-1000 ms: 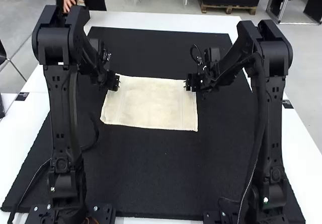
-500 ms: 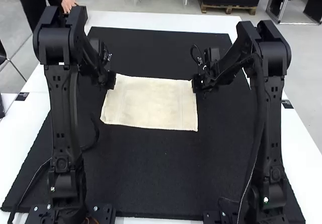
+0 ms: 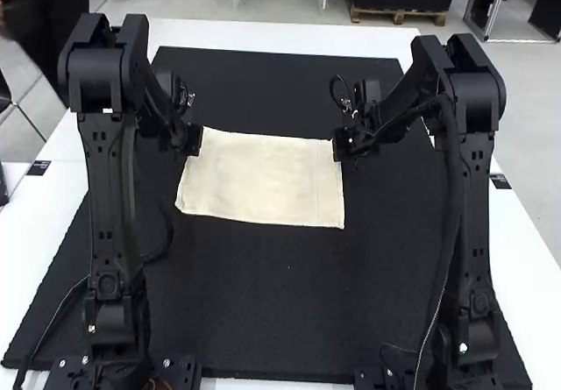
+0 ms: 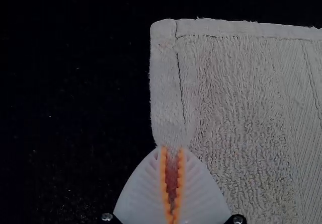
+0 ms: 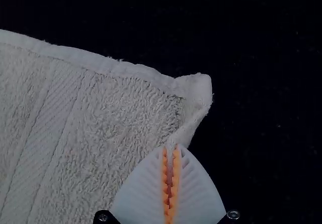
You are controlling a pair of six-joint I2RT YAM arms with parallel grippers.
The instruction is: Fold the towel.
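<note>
A cream towel (image 3: 263,180) lies spread as a rough rectangle on the black mat. At its far left corner is my left gripper (image 3: 194,140); at its far right corner is my right gripper (image 3: 338,145). In the left wrist view the left gripper (image 4: 172,148) is closed on the side edge of the towel (image 4: 241,93), a little below the corner, pinching the hem. The right wrist view has the right gripper (image 5: 170,147) shut on the edge of the towel (image 5: 115,108) beside its corner, which sticks up slightly crumpled.
The black mat (image 3: 263,311) extends around the towel on all sides, with white table (image 3: 289,35) along its far edge. Cables hang beside the left arm, and both arm bases stand at the near edge.
Both grippers have closed at the far corners of the towel, their fingers standing apart a second ago. The towel has barely moved.
</note>
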